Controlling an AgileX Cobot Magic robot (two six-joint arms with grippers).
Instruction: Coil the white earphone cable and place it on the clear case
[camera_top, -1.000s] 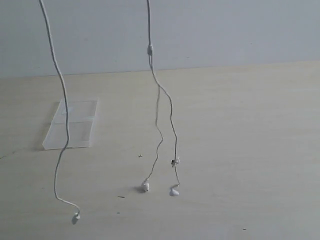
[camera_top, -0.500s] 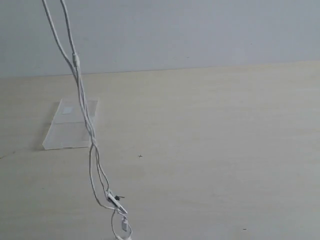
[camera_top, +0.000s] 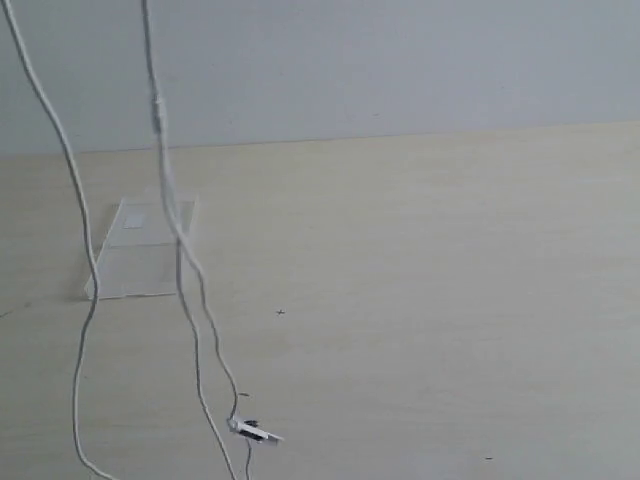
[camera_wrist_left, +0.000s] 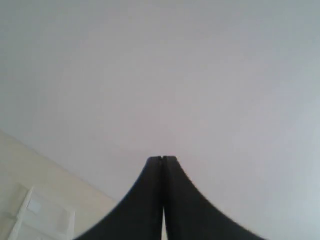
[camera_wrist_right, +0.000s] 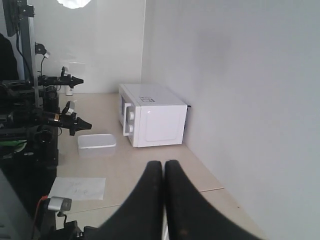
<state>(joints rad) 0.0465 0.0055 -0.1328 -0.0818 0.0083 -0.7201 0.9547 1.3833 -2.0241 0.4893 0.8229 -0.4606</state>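
The white earphone cable (camera_top: 178, 240) hangs from above the exterior view in two strands. The left strand (camera_top: 75, 190) runs down in front of the clear case (camera_top: 135, 265), which lies flat on the table at the left. The right strand carries a small inline bar (camera_top: 157, 110), and a small white piece (camera_top: 255, 432) dangles near the table's front. Neither gripper shows in the exterior view. My left gripper (camera_wrist_left: 162, 159) is shut on nothing. My right gripper (camera_wrist_right: 164, 164) is shut on the cable (camera_wrist_right: 164, 232).
A pale wooden table (camera_top: 450, 300) meets a plain grey wall. The right wrist view looks across the room to a white microwave (camera_wrist_right: 152, 115), a clear plastic box (camera_wrist_right: 96, 144), a sheet of paper (camera_wrist_right: 77, 187) and dark equipment (camera_wrist_right: 30, 120).
A second ago the strands hung apart with the earbuds resting mid-table. They then swung together leftward, and now hang apart again further left, with their lower ends near the front edge.
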